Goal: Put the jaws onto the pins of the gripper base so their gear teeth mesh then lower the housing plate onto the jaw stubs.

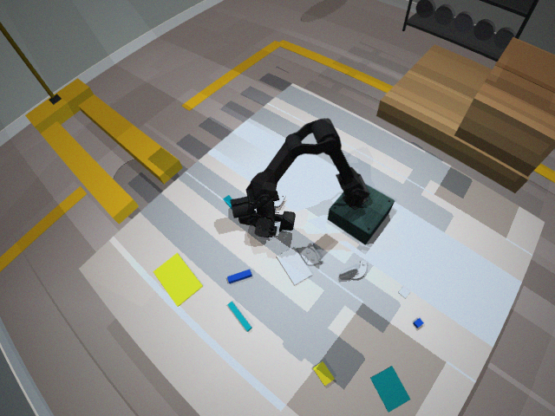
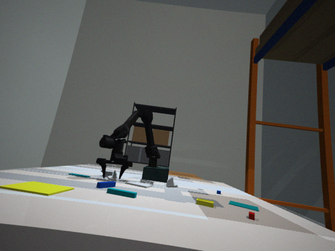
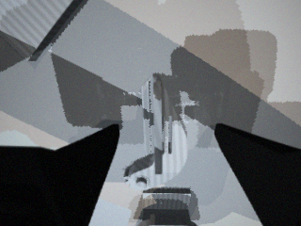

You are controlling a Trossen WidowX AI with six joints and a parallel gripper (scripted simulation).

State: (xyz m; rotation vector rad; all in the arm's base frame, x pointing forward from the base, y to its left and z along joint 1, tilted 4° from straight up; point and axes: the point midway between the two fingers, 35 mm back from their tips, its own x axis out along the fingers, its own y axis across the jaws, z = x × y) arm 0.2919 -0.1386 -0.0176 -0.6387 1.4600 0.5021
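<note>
My gripper (image 2: 112, 178) (image 3: 166, 129) is open and low over the table, its fingertips on either side of a pale grey jaw (image 3: 160, 124) (image 2: 114, 175), with gaps on both sides. A ridged pale block (image 3: 166, 200) lies just below that jaw in the wrist view. The other jaw (image 1: 359, 269) (image 2: 170, 183) lies apart, in front of the arm's base. A flat white plate (image 1: 294, 270) (image 2: 136, 184) (image 3: 35, 19) lies beside a grey piece with round features (image 1: 310, 254) (image 2: 147, 181). I cannot tell for certain which part is the gripper base and which the housing plate.
The arm stands on a dark green block (image 1: 362, 215) (image 2: 155, 174). A blue bar (image 1: 239, 276) (image 2: 105, 184), a teal bar (image 1: 239, 315) (image 2: 121, 192) and a yellow sheet (image 1: 178, 279) (image 2: 36, 187) lie toward the front. A small teal piece (image 1: 227, 200) lies behind the gripper.
</note>
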